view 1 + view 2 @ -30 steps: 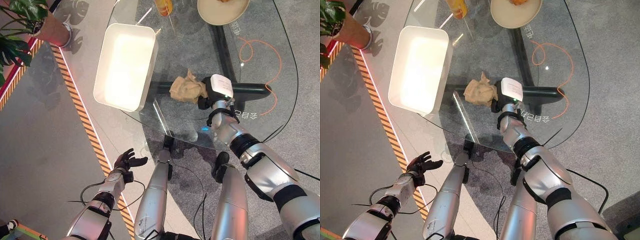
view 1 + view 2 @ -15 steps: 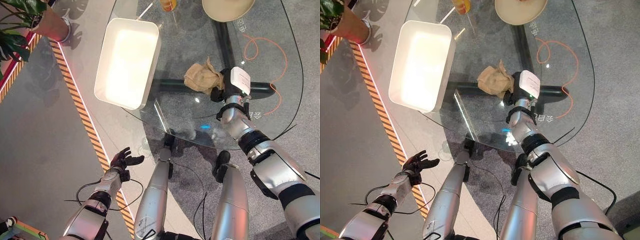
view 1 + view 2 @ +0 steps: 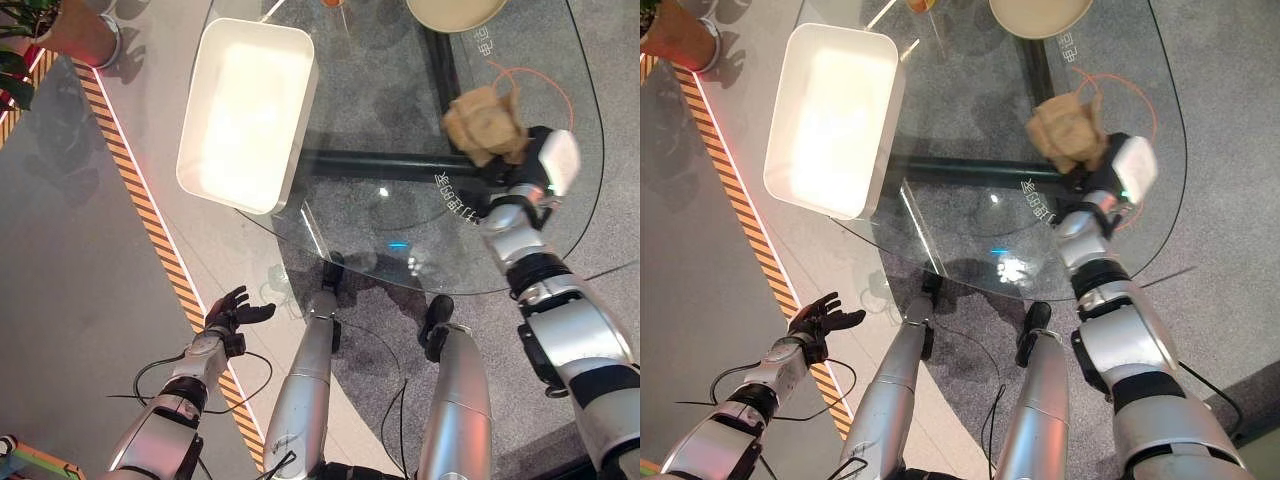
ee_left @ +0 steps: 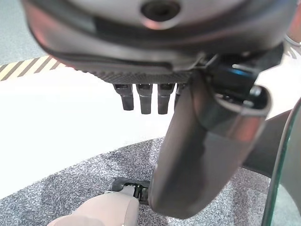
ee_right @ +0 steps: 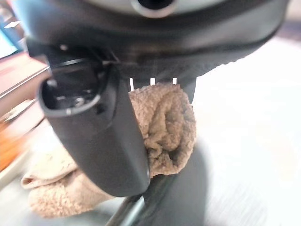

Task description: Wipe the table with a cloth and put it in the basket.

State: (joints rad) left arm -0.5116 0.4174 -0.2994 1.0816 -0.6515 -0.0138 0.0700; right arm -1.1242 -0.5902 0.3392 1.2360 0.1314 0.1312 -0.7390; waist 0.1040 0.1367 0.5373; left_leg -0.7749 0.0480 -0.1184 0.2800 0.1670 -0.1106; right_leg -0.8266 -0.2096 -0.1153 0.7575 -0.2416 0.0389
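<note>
With the right hand [image 3: 1110, 180] clenched on the cloth [image 3: 1065, 130], carry it above the glass worktop [image 3: 970, 150], off to the right.

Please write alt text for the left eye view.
The right hand holds a tan cloth above a glass table, right of a white basket. The left hand hangs open over the floor.

Both head eyes look steeply down, sharing the glass table [image 3: 400, 200]; wrist cameras look closely along each arm
</note>
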